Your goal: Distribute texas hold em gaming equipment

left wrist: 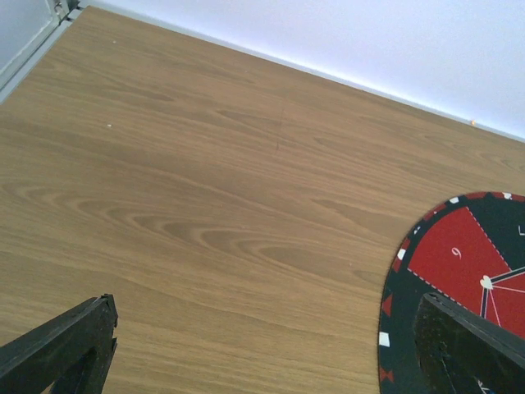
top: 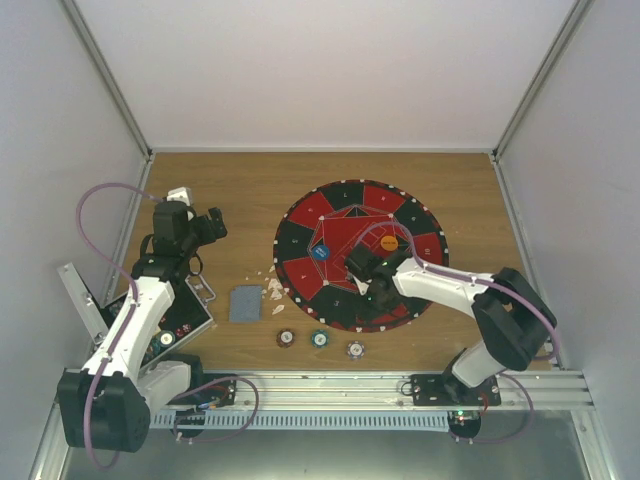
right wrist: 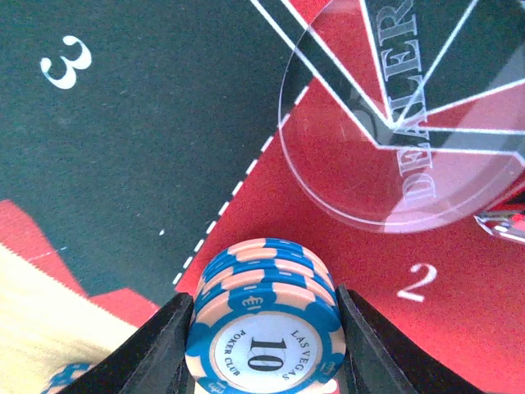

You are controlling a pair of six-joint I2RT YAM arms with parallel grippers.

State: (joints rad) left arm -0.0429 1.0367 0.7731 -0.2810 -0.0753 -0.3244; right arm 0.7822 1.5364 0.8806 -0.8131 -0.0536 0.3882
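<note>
Blue chip stack [right wrist: 264,324], right hand [right wrist: 261,357] gripping.
You are holding it at the mat [right wrist: 123,139] for placement; left hand [left wrist: 262,336] is standing open.

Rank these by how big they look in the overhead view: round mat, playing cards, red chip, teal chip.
1. round mat, by far the largest
2. playing cards
3. red chip and teal chip: these look the same size, so they are not ranked against each other
</note>
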